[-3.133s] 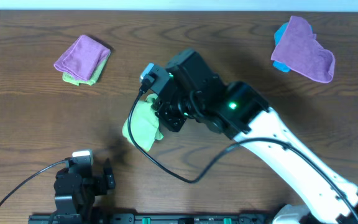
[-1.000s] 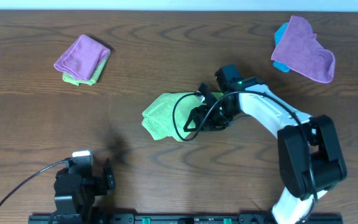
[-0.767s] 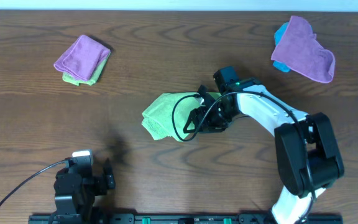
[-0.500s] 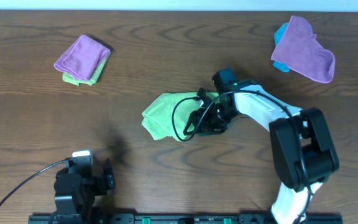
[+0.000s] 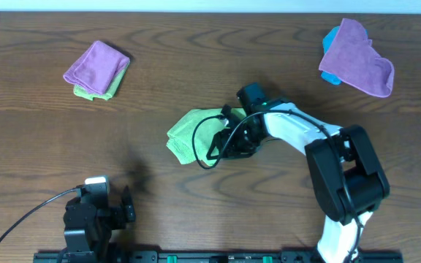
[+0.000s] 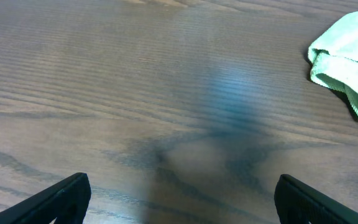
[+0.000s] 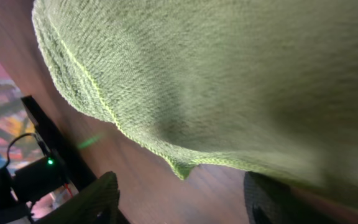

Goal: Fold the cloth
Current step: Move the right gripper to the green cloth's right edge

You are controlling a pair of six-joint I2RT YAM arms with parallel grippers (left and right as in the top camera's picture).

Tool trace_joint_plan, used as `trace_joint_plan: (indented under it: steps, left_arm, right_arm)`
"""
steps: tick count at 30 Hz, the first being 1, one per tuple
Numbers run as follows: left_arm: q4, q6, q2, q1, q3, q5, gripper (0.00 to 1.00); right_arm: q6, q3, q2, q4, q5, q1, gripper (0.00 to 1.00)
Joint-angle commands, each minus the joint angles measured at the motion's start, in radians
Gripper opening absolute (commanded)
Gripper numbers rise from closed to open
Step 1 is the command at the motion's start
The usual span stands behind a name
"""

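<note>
Right fingers (image 7: 95, 202): spread apart, nothing clamped between them, low over the table (image 5: 35, 146). The lime-green cloth (image 7: 197, 74) is bunched directly ahead and seems to lie against one finger, though the close view leaves that unsure. Left fingers (image 6: 67, 193): spread wide over bare wood at the table's near edge. Cloth: crumpled near the table's middle, with a purple-on-green pile (image 5: 97, 66) far left and a purple-on-blue pile (image 5: 357, 47) far right.

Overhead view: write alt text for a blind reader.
The right arm bends over a rumpled lime-green cloth mid-table, jaws at its right edge. A purple cloth lies far left, another purple cloth far right.
</note>
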Motion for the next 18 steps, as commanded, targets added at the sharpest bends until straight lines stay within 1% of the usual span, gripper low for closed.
trace_joint_plan:
  steps: [1,6,9,16,18]
  left_arm:
    - [-0.034,-0.008,-0.006,-0.005,-0.039,-0.014,0.95]
    - [-0.034,-0.008,-0.006,-0.005,-0.039,-0.014,0.95]
    - [-0.034,-0.008,-0.006,-0.005,-0.039,-0.015,0.95]
    - [-0.034,-0.007,-0.006,-0.005,-0.039,-0.015,0.95]
    - [-0.034,-0.007,-0.006,-0.005,-0.039,-0.015,0.95]
  right_arm:
    - [0.018,-0.006,0.013,0.008,0.022,0.031,0.61]
    - [0.018,-0.006,0.013,0.007,0.056,0.049,0.59]
    - [0.018,-0.006,0.013,0.008,0.08,0.052,0.55]
    - [0.017,-0.007,0.014,0.018,0.145,0.061,0.37]
    - [0.017,-0.007,0.019,0.029,0.148,0.067,0.27]
